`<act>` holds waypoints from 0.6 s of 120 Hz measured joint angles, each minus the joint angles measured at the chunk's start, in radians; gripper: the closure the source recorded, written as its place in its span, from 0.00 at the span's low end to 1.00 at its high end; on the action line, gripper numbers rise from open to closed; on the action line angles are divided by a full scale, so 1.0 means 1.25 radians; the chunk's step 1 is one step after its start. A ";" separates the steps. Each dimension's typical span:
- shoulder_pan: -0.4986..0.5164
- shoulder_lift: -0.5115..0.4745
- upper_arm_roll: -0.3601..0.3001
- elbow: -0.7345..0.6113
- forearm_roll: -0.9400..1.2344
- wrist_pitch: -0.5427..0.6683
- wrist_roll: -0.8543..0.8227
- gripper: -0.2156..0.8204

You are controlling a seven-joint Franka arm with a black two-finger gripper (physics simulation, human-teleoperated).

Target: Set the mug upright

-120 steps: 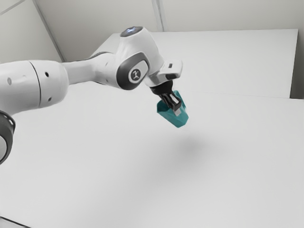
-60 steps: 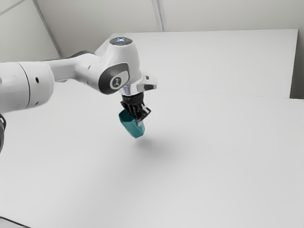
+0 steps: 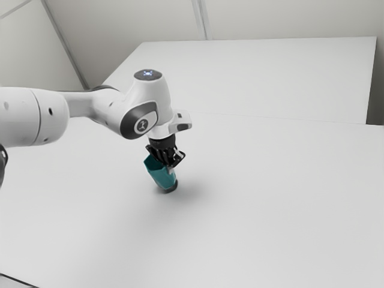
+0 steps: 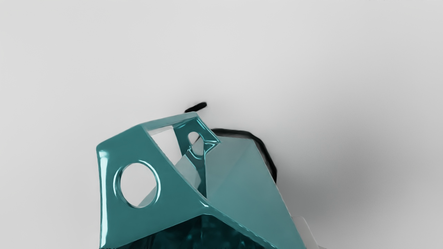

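The teal faceted mug (image 3: 159, 176) hangs tilted in the exterior view, its open end up toward the exterior view's left and its black base low, close to the table; contact there cannot be told. My gripper (image 3: 168, 163) is shut on the mug's side wall near the rim. In the wrist view, the mug (image 4: 242, 173) shows its handle with round holes, part of its dark inside and the black edge of its base. Of the gripper (image 4: 305, 233), one pale fingertip shows there beside the mug's wall; the other is hidden.
A wide white table (image 3: 270, 198) lies under the arm, with a soft shadow beside the mug. Behind it is another white surface (image 3: 258, 78), and pale walls stand farther back.
My hand has carried the mug toward the exterior view's left, then lower toward the table. The mug has turned with the hand, and its black base has come into sight.
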 joint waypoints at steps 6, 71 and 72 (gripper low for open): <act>0.000 0.005 0.000 0.000 0.001 0.005 -0.006 0.96; -0.011 -0.079 -0.006 0.002 0.013 -0.013 -0.043 0.37; -0.011 -0.082 -0.006 0.003 0.013 -0.015 -0.044 0.36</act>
